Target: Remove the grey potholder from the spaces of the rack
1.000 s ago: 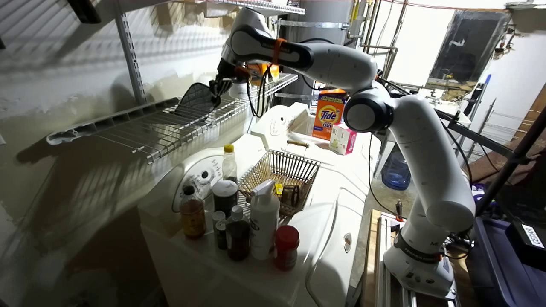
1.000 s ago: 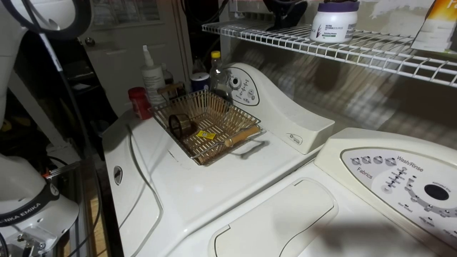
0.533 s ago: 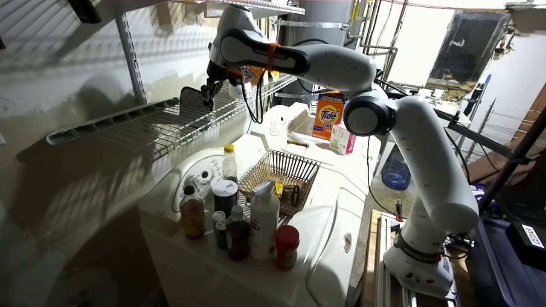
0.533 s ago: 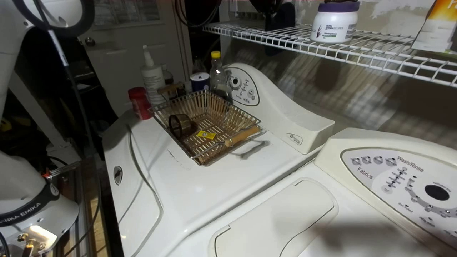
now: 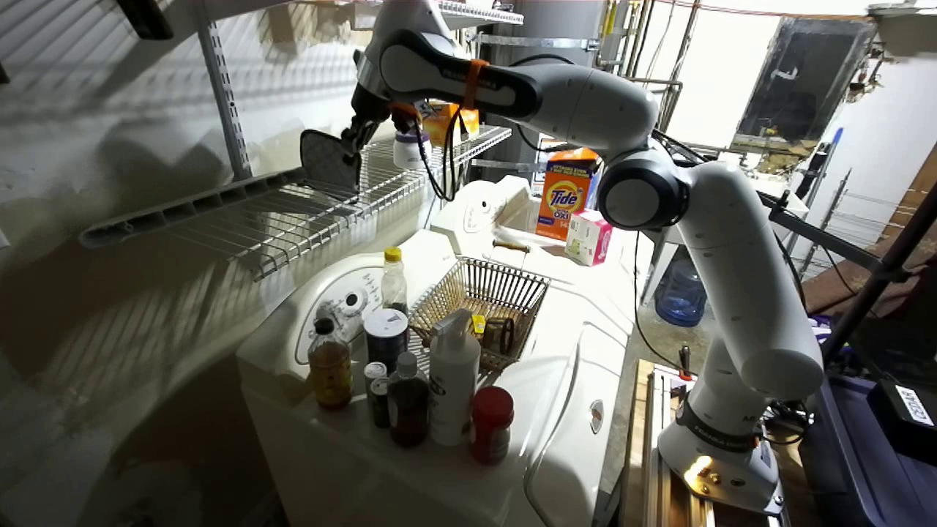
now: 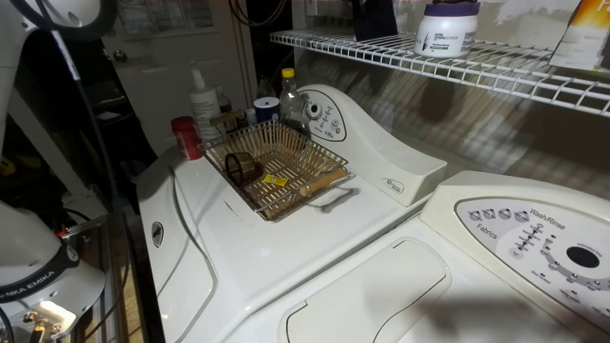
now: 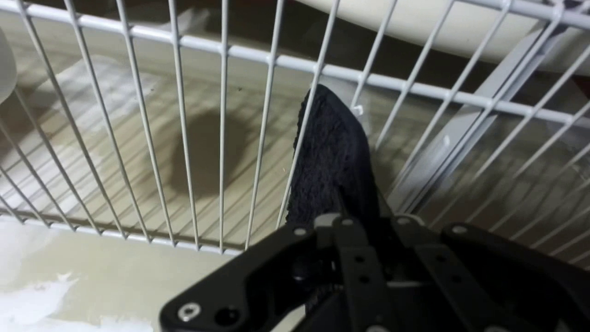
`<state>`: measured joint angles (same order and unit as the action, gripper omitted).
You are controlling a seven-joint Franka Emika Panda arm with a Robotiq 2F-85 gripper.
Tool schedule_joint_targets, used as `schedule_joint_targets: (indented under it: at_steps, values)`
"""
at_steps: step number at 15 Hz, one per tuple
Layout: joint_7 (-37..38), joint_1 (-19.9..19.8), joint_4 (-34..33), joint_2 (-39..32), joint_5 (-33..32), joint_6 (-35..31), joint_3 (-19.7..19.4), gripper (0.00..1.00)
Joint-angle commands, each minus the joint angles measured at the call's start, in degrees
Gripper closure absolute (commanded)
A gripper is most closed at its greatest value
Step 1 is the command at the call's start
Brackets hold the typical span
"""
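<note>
Claw nearly closed, apparently pinching the grey potholder.

Bare surface gives passage between the basket and the front edge of the white machine top, and again between the basket and the edge next to the washer (a wooden handle juts into that one). Bottles crowd the opposite end edge, with a red jar nearest the front corner there. The control console walls the back edge; the rack hangs above it. Between the purple-lidded jar and the grey potholder, bare rods leave room; one rod crosses the potholder's end.
</note>
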<state>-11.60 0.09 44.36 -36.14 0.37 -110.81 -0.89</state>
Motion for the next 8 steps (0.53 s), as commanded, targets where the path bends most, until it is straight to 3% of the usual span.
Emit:
schedule_joint_targets:
  at_steps: [1, 8]
  values:
    - [-1.66, 0.86, 1.43, 3.43, -1.51, -1.84, -0.35, 0.98]
    - [-1.24, 1.9, 3.49, 8.21, -4.23, -4.7, -1.03, 0.98]
